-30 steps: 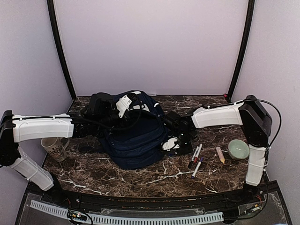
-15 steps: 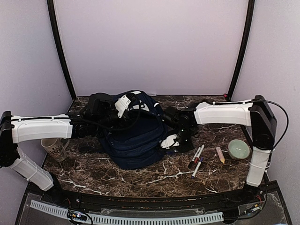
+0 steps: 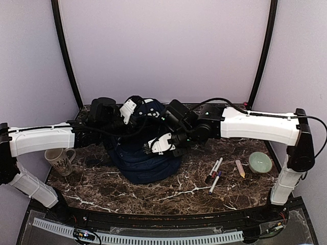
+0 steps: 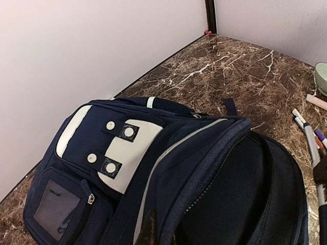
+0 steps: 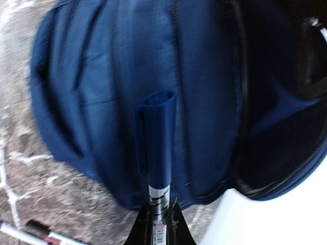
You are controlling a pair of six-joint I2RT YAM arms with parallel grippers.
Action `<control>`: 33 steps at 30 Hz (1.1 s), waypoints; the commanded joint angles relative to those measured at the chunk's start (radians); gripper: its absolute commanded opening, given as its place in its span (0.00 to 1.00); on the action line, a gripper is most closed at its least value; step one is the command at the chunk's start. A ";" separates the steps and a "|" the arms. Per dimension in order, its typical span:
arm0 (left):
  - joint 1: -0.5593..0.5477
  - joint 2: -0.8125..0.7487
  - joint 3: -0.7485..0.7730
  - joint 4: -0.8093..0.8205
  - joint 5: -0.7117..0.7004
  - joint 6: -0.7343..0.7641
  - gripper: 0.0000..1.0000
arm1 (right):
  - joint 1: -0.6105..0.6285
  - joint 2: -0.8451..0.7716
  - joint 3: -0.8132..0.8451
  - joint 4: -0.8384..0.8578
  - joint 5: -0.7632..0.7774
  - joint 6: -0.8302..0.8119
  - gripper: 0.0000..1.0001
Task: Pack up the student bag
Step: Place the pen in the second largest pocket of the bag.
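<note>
While the right pincer [image 5: 157, 220] pinches a blue-capped marker [image 5: 156, 143] just above the student bag [image 5: 87, 76], whose rim the left pincer [image 4: 152, 230] seems clamped on just beyond, packing looks barely begun, with more pens [image 3: 214, 170] lying unpacked to the right of the right pincer.

No word, brand or number can be read anywhere. The blue marker [image 5: 156, 148] carries a white band with dark bars and fine print on its barrel just below the cap, too blurred to make out. The mug [image 3: 60, 161] near the left edge of the table [image 3: 153, 196] bears dark print, too small to tell. On the student bag [image 4: 204, 168], the clear label window [image 4: 55, 208] shows nothing legible. The loose markers [image 3: 214, 172] toward the right edge have printed barrels, also illegible.
</note>
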 commanded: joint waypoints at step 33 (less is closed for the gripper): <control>0.048 -0.104 -0.004 0.102 0.087 -0.040 0.00 | -0.015 -0.209 -0.234 0.013 -0.262 0.245 0.38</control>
